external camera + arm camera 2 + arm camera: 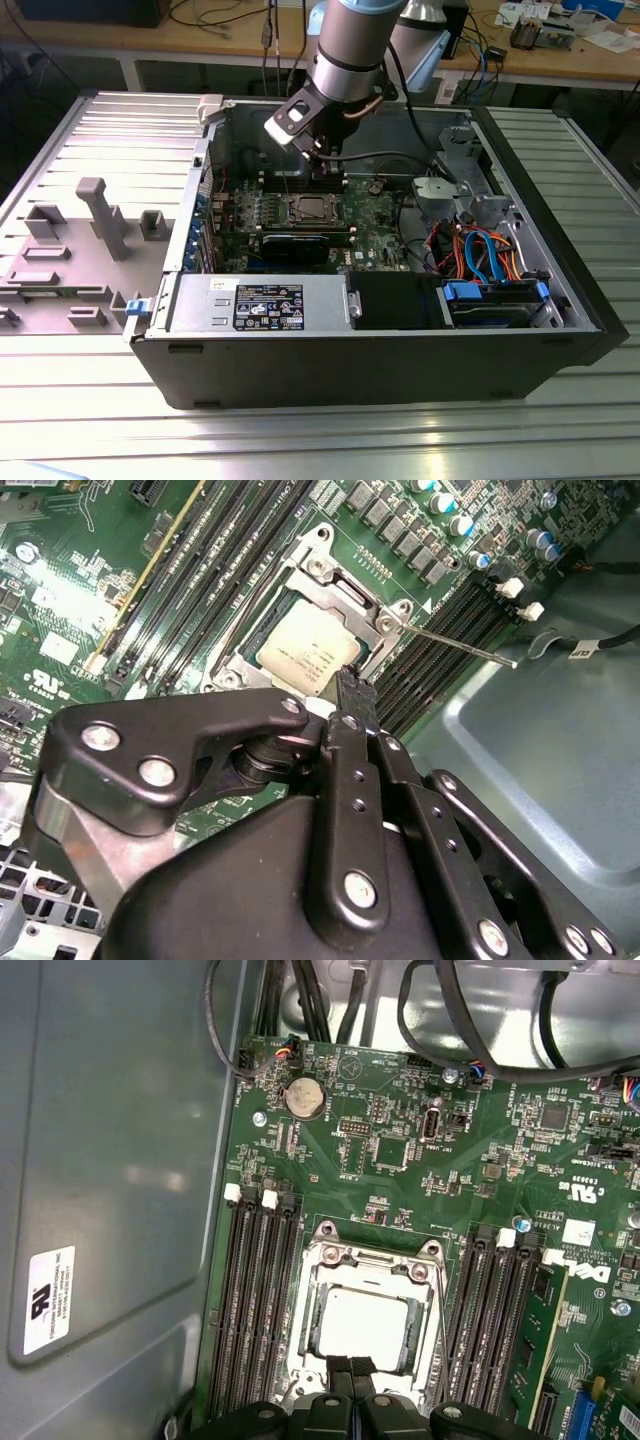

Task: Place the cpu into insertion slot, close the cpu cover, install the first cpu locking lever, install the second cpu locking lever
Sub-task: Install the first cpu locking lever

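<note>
Cpu (305, 210), centre of exterior view, seated in insertion slot (312, 1330) under lowered cpu cover (375, 1260). One locking lever (460, 645) juts free, seemingly unlatched. Gripper (347, 1370) jaws pressed together, empty.

We are in a robotics lab or workshop. An open computer case (380, 365) lies on a ribbed aluminium table (320, 440), and a robot arm (350, 45) reaches down into it. Behind the case run wooden workbenches (180, 48) strewn with cables (215, 15) and small electronics (540, 35), and beside the case, on the exterior view's left, stand grey moulded fixtures (100, 215).
</note>
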{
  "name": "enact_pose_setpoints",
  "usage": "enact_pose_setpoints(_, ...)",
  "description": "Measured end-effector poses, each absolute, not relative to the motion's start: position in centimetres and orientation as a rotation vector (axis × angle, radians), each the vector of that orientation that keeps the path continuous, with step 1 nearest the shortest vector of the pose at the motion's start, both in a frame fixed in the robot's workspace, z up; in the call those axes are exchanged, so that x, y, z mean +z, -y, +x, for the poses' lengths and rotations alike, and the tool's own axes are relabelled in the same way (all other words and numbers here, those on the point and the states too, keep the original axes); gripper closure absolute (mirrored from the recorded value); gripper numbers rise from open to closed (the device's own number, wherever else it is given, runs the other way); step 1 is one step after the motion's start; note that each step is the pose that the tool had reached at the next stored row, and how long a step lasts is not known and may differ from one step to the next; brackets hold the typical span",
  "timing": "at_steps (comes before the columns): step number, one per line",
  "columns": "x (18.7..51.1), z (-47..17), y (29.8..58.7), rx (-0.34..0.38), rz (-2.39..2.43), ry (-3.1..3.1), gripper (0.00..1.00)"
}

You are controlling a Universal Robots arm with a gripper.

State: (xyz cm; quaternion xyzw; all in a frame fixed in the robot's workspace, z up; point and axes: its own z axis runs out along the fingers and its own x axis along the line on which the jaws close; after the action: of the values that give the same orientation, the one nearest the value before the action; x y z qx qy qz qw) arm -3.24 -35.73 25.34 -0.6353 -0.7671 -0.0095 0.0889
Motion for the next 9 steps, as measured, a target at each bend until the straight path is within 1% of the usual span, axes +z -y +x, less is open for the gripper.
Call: enact_pose_setpoints(9,25.34,-3.24,35.73,-0.021,-1.827,2.332,0.89)
